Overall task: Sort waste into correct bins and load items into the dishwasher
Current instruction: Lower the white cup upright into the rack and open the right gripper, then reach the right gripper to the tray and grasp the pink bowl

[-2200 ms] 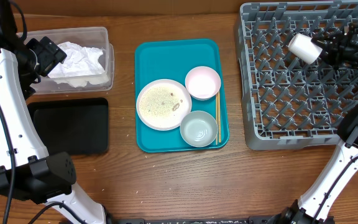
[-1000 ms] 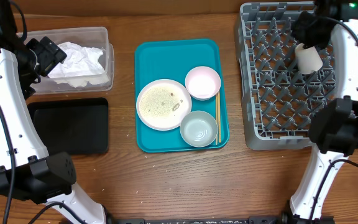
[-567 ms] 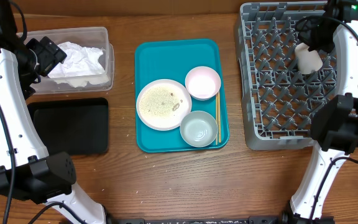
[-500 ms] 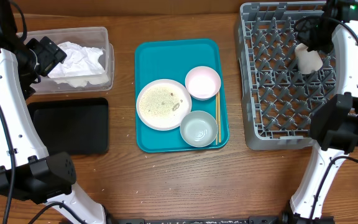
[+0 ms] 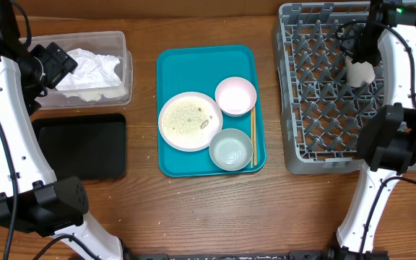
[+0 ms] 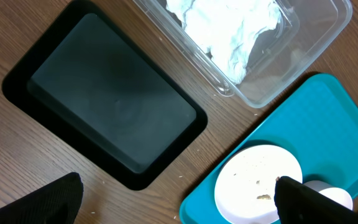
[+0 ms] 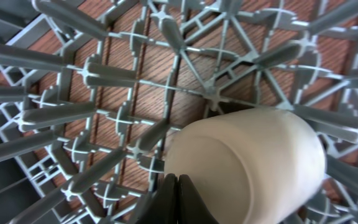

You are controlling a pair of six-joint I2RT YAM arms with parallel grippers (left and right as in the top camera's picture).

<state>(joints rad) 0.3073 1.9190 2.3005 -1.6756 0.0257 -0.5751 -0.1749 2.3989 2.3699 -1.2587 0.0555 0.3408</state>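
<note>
Right gripper (image 7: pixel 176 186), shut and empty against small white cup (image 7: pixel 247 165), shld seat it betw far-right dishwasher (image 5: pixel 316 130) pegs before pulling away.

Brown wood grain with a low sheen is seen on the worktop (image 5: pixel 193 209). The rack (image 5: pixel 316 137) is shown in matt grey moulded plastic, and the cup (image 7: pixel 247 162) in a smooth, off-white, dull finish. The napkin (image 6: pixel 229 25) is crumpled white paper and the tub (image 6: pixel 303 62) is clear glossy plastic. The black tray (image 6: pixel 104 106) is matt, the teal tray (image 5: pixel 193 65) is smooth plastic, and the plate (image 5: pixel 190 120) is pale and smooth.
</note>
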